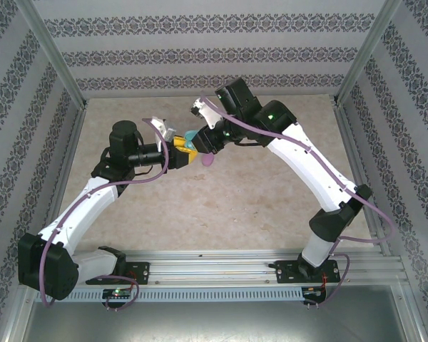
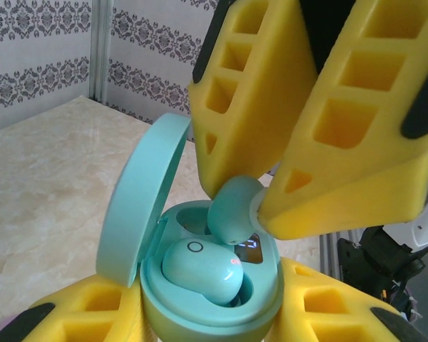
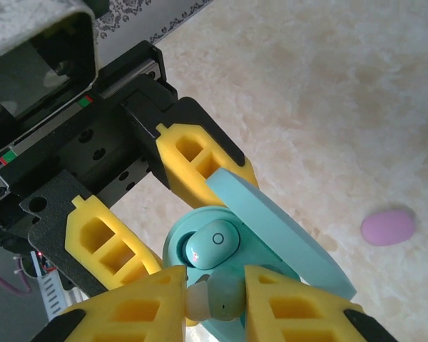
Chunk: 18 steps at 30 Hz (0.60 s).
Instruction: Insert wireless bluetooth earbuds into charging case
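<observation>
Left gripper (image 1: 180, 154) clenched on open light blue case (image 2: 214, 319), over the bench (image 1: 257, 206) middle. One blue bud (image 2: 200, 272) seated. Right gripper (image 3: 215, 303) pinches second blue bud (image 2: 232, 210) at the empty socket, not yet pressed home. Pink case (image 3: 389, 226) lies rightward on bench, shut; probably next.

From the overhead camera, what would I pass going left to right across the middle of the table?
Left arm → its yellow jaws, closed on the open light blue case → pink oval object lying on the table → right arm.
</observation>
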Each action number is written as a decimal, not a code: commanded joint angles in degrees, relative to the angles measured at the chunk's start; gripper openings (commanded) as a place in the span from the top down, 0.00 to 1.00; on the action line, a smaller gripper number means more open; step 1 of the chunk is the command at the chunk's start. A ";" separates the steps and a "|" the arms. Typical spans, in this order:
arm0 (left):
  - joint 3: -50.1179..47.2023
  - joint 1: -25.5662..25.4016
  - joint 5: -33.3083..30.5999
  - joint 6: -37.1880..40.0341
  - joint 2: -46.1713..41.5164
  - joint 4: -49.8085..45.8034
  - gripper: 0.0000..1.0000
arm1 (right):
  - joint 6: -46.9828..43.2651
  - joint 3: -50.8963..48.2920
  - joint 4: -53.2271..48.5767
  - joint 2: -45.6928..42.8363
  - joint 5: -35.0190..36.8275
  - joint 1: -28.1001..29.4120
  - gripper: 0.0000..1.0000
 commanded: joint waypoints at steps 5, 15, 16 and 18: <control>0.52 -0.08 4.04 -2.97 0.11 5.77 0.92 | -8.54 -3.75 3.57 -3.15 2.34 0.22 0.78; 0.36 -0.13 5.50 -4.89 0.25 7.67 0.92 | -16.17 -7.81 5.66 -4.31 4.36 0.19 0.78; 0.39 -0.13 5.50 -4.93 0.28 7.67 0.92 | -16.73 -8.30 6.06 -4.49 4.40 0.15 0.78; 0.35 -0.10 5.50 -5.02 0.20 7.67 0.92 | -17.74 -9.28 6.48 -5.06 4.27 0.22 0.78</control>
